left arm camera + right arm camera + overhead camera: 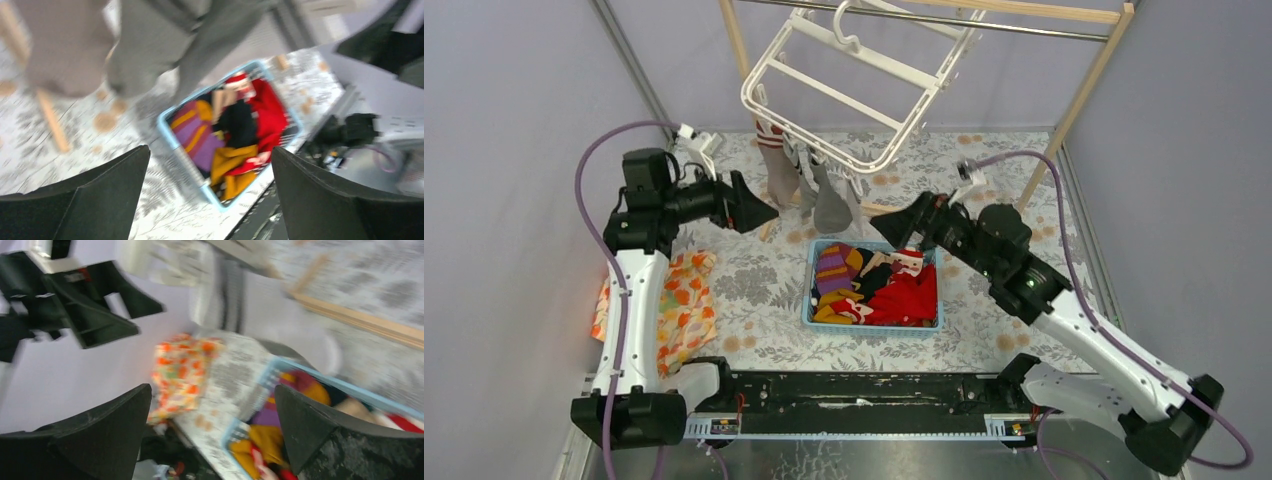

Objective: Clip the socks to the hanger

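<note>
The white hanger [854, 75] hangs tilted from the metal rail at the top of the top view. Several grey socks [809, 185] dangle from clips along its lower edge; one with a dark-red-and-white cuff [774, 165] hangs at the left. The socks show blurred at the top of the left wrist view [150, 35] and of the right wrist view [220, 290]. My left gripper [759, 205] is open and empty, just left of the socks. My right gripper [899, 222] is open and empty, to their right, above the basket's far edge.
A light-blue basket [809, 300] of red, orange and purple-striped clothes sits on the patterned table below the socks, also in the left wrist view [167, 132]. An orange flowered cloth [679, 300] lies at the left. The pale wooden rack's legs [1079, 95] stand behind.
</note>
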Motion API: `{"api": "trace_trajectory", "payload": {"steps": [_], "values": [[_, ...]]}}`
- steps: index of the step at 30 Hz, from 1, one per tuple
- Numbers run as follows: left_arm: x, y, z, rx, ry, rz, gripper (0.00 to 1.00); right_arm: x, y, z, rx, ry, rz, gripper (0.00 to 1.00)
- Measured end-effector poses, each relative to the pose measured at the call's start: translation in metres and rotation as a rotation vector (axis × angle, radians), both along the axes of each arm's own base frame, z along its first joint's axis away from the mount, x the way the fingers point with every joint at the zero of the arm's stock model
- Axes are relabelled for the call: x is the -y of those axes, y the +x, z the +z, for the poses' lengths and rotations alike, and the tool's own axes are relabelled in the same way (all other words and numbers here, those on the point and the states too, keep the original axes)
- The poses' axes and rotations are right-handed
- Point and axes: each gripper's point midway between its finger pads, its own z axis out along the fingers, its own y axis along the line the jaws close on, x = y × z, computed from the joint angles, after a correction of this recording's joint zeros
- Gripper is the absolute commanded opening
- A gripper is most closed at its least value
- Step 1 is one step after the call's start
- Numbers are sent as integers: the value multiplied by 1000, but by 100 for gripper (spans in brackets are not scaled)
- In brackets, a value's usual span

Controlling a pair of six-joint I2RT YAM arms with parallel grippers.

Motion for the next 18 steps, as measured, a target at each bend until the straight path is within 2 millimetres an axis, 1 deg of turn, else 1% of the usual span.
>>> {"api": "trace_trajectory", "payload": {"steps": [1, 3, 6, 7, 9, 10, 11, 12, 15, 16, 18], "values": [[-7, 5, -18, -14, 48, 36, 99, 10, 0, -13, -15, -45, -39, 100], [-20, 13, -49, -45, 127, 95, 99, 35, 2, -45, -45, -153, -138, 100], [-38, 21, -100, -106, 230, 174, 98, 80, 10, -92, -96, -332, -332, 100], [-44, 24, -119, -122, 259, 198, 99, 93, 13, -102, -110, -375, -391, 100], [-54, 27, -155, -145, 305, 238, 99, 128, 23, -123, -131, -487, -567, 100], [-58, 28, -174, -150, 322, 259, 99, 146, 28, -132, -123, -541, -658, 100], [-60, 28, -186, -158, 332, 271, 99, 160, 31, -140, -112, -590, -721, 100], [-64, 30, -204, -152, 346, 291, 99, 176, 34, -150, -87, -648, -797, 100], [-70, 34, -237, -134, 365, 330, 99, 215, 34, -186, -29, -810, -952, 100], [-72, 37, -246, -121, 365, 344, 99, 229, 32, -202, -10, -868, -996, 100], [-75, 45, -260, -80, 363, 377, 99, 250, 27, -224, 17, -946, -1054, 100]]}}
